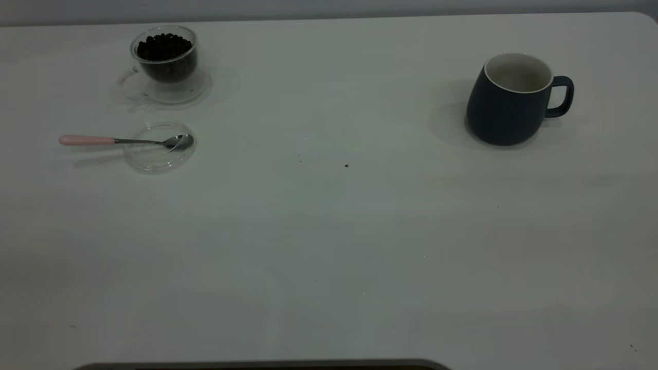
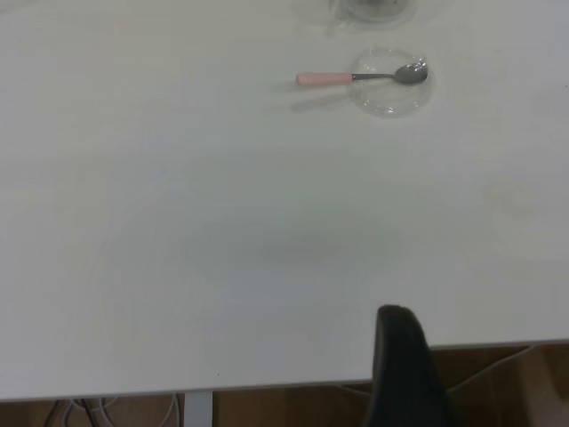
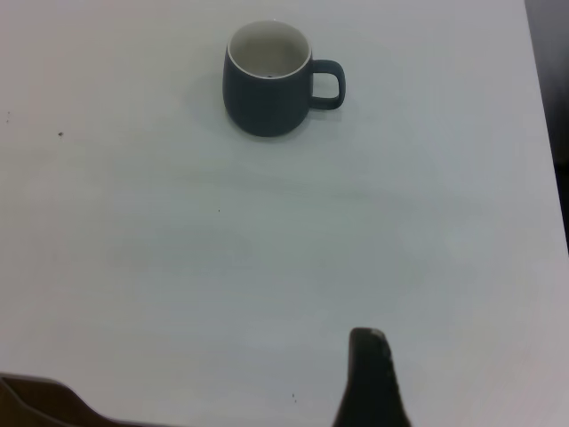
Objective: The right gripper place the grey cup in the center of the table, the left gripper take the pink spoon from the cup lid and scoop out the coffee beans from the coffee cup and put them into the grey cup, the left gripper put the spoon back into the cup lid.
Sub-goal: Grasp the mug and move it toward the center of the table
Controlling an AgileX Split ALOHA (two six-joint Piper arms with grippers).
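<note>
The grey cup stands upright and empty at the table's far right, handle pointing right; the right wrist view also has the cup. At the far left, the clear coffee cup on its saucer holds a heap of coffee beans. In front of it the pink spoon lies with its bowl in the cup lid and its handle sticking out to the left. No arm shows in the exterior view. My left gripper hovers open at the near table edge, far from the spoon and lid. My right gripper is open, well short of the cup.
A few dark specks dot the table's middle. The near table edge has cables and floor beyond it in the left wrist view. A dark strip lies past the table's right edge.
</note>
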